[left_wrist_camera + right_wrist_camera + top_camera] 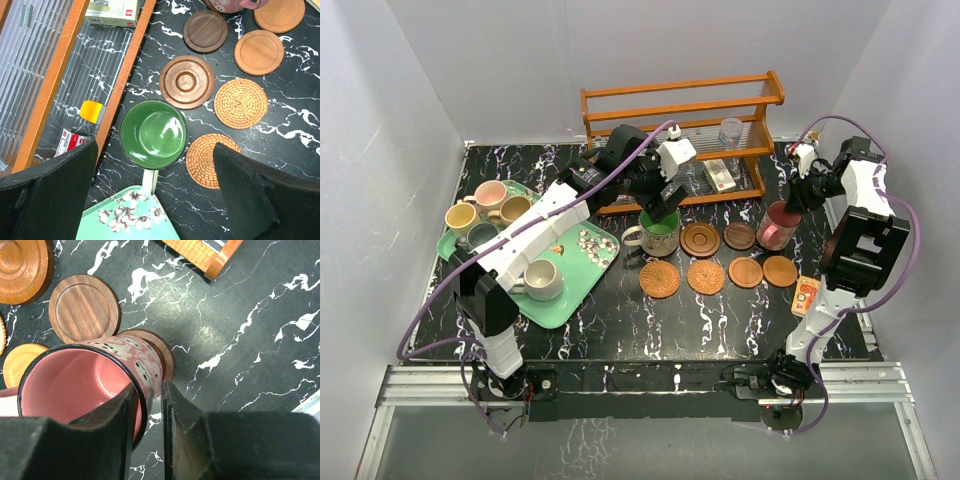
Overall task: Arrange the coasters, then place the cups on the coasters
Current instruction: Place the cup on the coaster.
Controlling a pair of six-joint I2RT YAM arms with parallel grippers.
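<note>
A green cup (660,232) (153,133) stands upright on the marble next to the tray's corner, and my left gripper (661,212) (156,150) hangs wide open above it, touching nothing. A maroon cup (775,225) (85,385) with a pink inside rests on a dark brown coaster (163,351). My right gripper (790,205) (150,390) straddles its rim with jaws slightly apart, and a gap shows at the outer finger. Several bare coasters lie between the two cups: woven (659,278) (241,103), smooth orange-brown (780,271) and dark ringed (700,239) (186,81).
A mint tray (575,300) at the left carries several cups, among them a cream one (542,280) and a pink one (490,193). A wooden rack (680,105) at the back holds a glass tumbler (730,130). An orange card (807,296) lies near the right arm.
</note>
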